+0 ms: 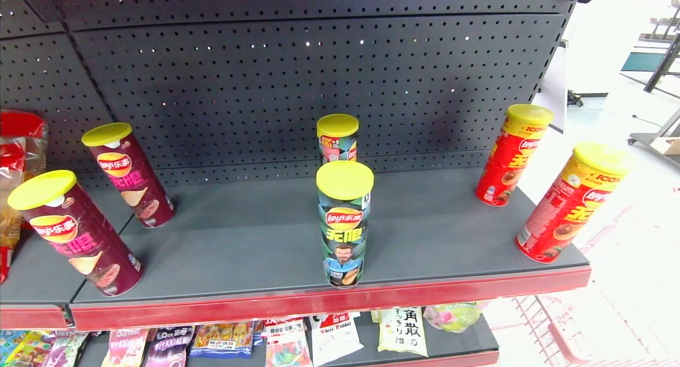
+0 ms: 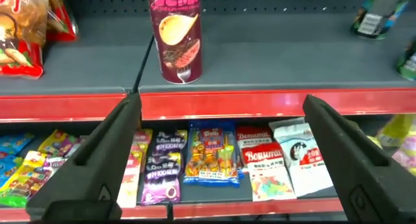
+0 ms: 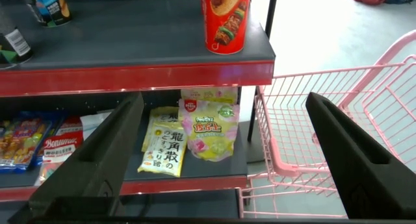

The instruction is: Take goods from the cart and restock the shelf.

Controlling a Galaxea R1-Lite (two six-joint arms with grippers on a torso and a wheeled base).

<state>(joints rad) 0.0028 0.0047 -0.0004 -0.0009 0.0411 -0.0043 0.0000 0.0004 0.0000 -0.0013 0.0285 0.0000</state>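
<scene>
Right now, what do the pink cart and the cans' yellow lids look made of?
Pink cart: probably coated metal wire, going by its thin rod grid. Yellow lids: likely plastic, smooth and matte with a moulded rim.

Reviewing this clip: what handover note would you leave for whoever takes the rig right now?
Left gripper: open, empty, facing the red front edge of the shelf.
Right gripper: open, empty, facing the same edge, with the pink cart off to its side.
On the shelf, all upright: two maroon cans at the left, two blue cans in the middle, two red cans at the right.
Done: six cans stand shelved.
Left: probably fetch the next item from the cart; I cannot tell what it holds.
</scene>
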